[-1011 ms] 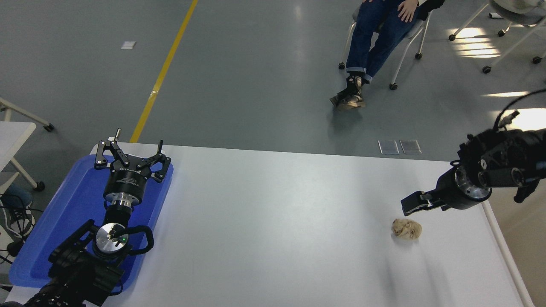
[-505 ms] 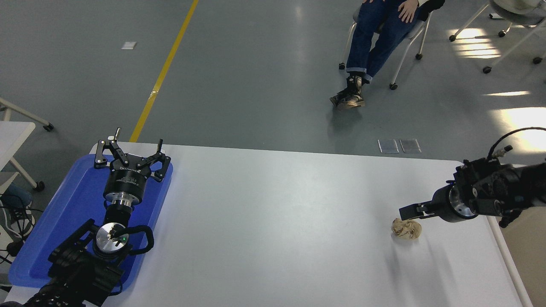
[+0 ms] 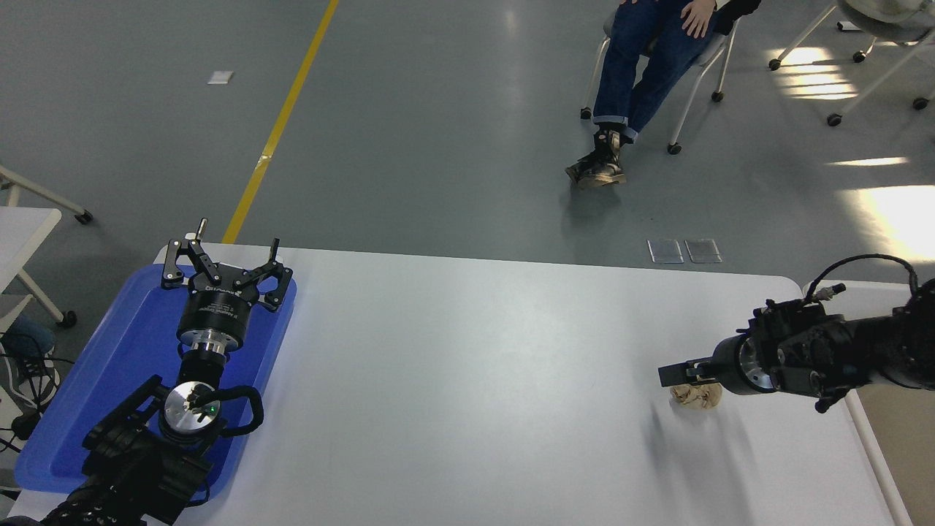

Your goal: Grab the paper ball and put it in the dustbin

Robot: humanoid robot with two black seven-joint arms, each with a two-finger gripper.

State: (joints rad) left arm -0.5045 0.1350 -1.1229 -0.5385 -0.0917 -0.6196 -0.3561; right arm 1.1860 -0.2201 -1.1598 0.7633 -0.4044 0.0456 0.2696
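Note:
The paper ball (image 3: pixel 699 397), a tan crumpled lump, lies on the white table (image 3: pixel 467 380) near its right side. My right gripper (image 3: pixel 670 375) comes in low from the right edge and hangs just over the ball's far side, covering its top. Whether it touches the ball I cannot tell. The dustbin (image 3: pixel 876 456) shows only as a white rim with a beige inner wall at the table's right edge, to the right of the ball. My left gripper (image 3: pixel 223 257) is parked open over the blue tray at the far left.
A flat blue tray (image 3: pixel 88 394) lies under the left arm at the table's left end. A person sits on a chair (image 3: pixel 661 51) beyond the table's far side. Another small table (image 3: pixel 22 234) stands at the left.
My right arm has come down and moved left, from above and beyond the paper ball to right over it. The ball and the left arm have not moved.

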